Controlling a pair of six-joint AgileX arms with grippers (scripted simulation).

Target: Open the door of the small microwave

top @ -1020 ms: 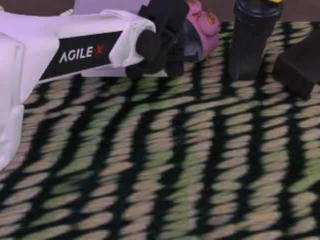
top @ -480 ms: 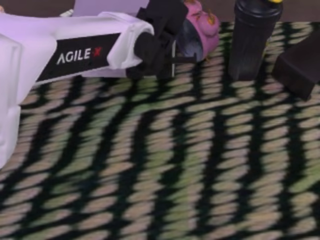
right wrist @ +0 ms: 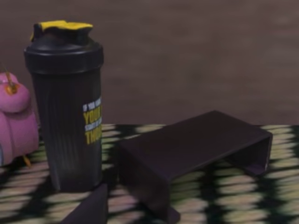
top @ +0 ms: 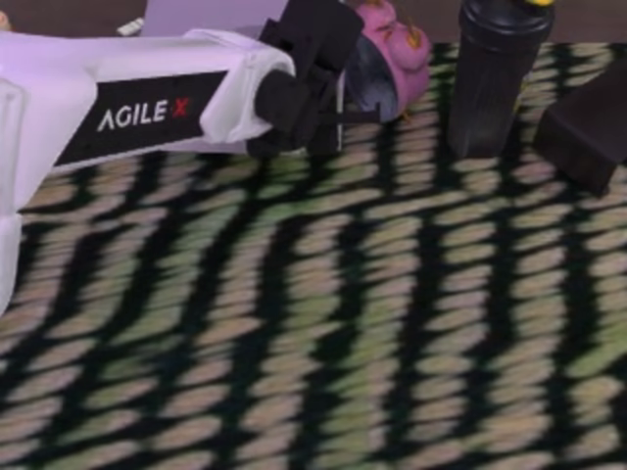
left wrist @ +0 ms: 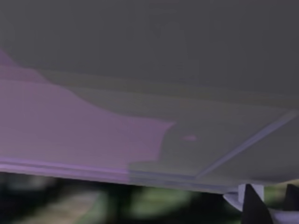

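The small microwave (top: 211, 15) is a pale lavender box at the table's back edge, mostly hidden under my left arm. Its door (top: 340, 98) shows only as a thin white edge beside the left gripper (top: 331, 113). The left wrist view is filled by the door (left wrist: 154, 70), with its greyish window over the purple cavity. At the door's edge, the white bar handle (left wrist: 246, 192) sits between two dark fingers (left wrist: 256, 207), which are shut on it. My right gripper (right wrist: 133, 212) is out of the top view, parked low and open at the table's right.
A pink round alarm clock (top: 397, 59) stands right behind the left gripper. A black shaker bottle (top: 495, 73) with a yellow lid is to its right. Past it at the far right is a dark bench-shaped stand (top: 588, 132). The patterned cloth (top: 323, 323) covers the table.
My left arm has drawn back toward the left. The door's thin white edge, not seen one second ago, now stands out beside the gripper.
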